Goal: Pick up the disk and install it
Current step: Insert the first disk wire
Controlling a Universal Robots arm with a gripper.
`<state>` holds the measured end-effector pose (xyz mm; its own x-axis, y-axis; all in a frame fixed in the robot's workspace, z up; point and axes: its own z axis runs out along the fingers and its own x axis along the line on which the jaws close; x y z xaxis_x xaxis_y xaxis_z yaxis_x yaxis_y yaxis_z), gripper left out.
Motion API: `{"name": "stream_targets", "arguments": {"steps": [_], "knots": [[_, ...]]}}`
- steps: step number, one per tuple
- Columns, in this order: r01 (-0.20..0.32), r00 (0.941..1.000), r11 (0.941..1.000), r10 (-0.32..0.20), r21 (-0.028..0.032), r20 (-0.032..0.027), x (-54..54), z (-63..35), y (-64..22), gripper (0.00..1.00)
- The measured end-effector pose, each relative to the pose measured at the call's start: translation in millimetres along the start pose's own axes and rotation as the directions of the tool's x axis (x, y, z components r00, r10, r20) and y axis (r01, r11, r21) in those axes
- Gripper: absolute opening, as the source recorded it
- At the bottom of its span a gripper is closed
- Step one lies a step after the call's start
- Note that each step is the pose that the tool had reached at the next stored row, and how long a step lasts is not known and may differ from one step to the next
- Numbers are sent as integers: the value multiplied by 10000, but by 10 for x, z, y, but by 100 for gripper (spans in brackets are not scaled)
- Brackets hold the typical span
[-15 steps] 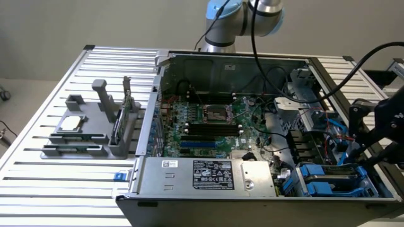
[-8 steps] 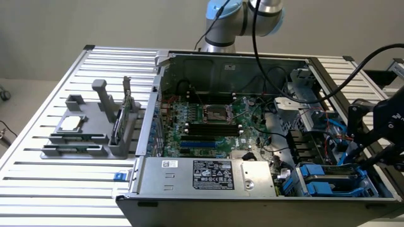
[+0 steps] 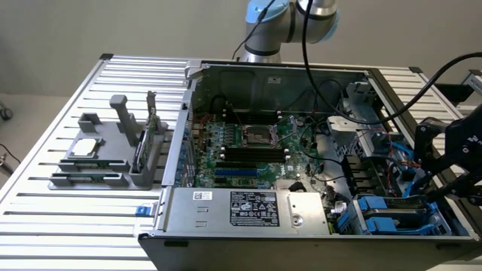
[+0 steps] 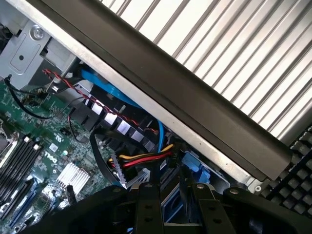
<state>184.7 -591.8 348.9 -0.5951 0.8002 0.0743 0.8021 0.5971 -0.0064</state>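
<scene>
My gripper [image 3: 435, 193] hangs just above the blue-framed disk [image 3: 393, 216] in the computer case [image 3: 301, 257]; I cannot tell whether it's clamped.

The claw [image 4: 178, 212] sits in a tight corner of the open computer case [image 3: 263, 79]. The case's dark side wall [image 4: 195, 112] runs close beside it, and red and yellow wires [image 4: 144, 158] and a blue cable [image 4: 109, 90] crowd the bay around the disk [image 3: 403, 213]. The power supply box [image 3: 249, 208] walls off the near side, while free room lies above the motherboard [image 3: 249, 141] and over the slatted desk [image 3: 68, 226] around the grey parts stand [image 3: 113, 152].
</scene>
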Motion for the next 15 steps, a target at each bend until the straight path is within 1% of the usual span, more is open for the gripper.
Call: {"name": "stream_targets", "arguments": {"steps": [2,7,12,15], "knots": [[-13,10000,10000,13,-13,-38,-11,-1,-2,31],[-65,9999,10000,65,-19,-109,-43,-4,-10,31],[-249,9995,9997,247,-85,-221,-58,-4,-20,31],[-324,9991,9994,321,-112,-272,-69,-5,-28,31]]}}
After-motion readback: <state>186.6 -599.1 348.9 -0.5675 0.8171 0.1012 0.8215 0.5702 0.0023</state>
